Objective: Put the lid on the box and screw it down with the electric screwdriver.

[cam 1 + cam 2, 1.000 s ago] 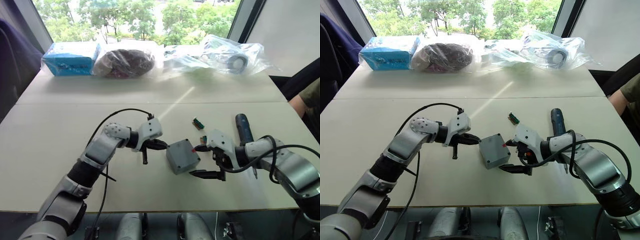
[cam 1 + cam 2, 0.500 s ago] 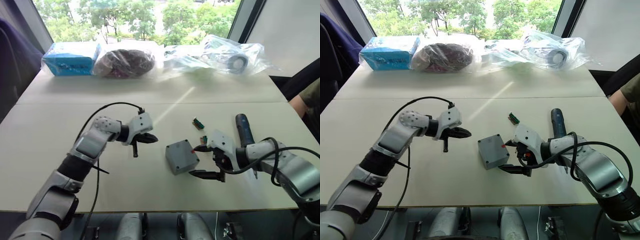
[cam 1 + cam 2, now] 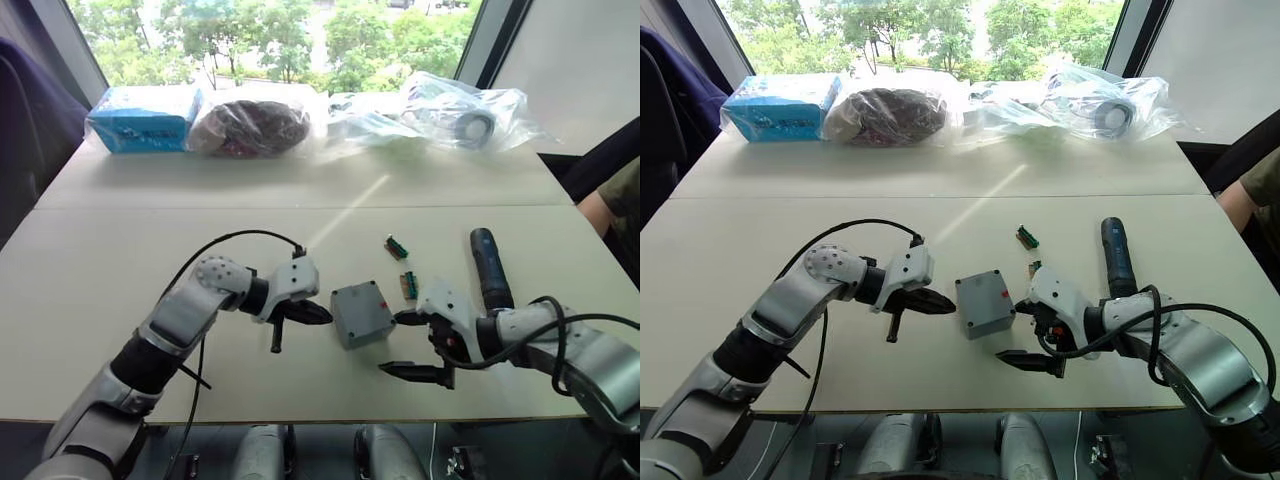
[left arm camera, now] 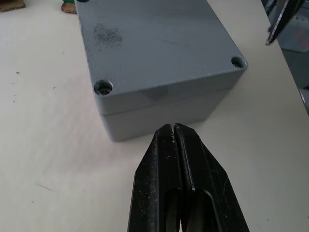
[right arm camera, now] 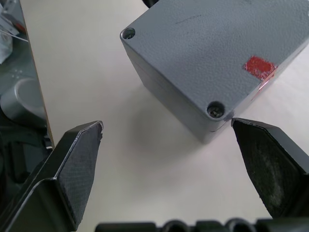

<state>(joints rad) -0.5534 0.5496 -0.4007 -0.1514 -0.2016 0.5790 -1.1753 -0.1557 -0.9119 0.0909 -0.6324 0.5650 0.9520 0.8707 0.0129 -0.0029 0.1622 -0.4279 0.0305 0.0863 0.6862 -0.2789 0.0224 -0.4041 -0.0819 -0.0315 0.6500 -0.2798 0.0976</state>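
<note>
The grey lid [image 4: 154, 43] sits on the grey box [image 3: 362, 314] at the middle of the table, with a thin seam between them and open screw holes at the corners. A red mark [image 5: 259, 66] shows on its top near one corner. My left gripper [image 3: 316, 314] is shut, with nothing in it, its tip almost at the box's left side. Just right of the box, my right gripper [image 3: 392, 343] stands wide open, its fingers apart from it. The dark blue electric screwdriver [image 3: 490, 270] lies on the table further right.
Two small green parts [image 3: 396, 246] [image 3: 409, 284] lie behind and right of the box. A blue carton [image 3: 140, 117] and plastic bags [image 3: 460, 110] line the far edge. A person's arm [image 3: 612, 205] shows at the right edge.
My left gripper swung away to the left, then came back to the box's left side, still shut. The right gripper drew slightly back toward the front edge. The box turned a little.
</note>
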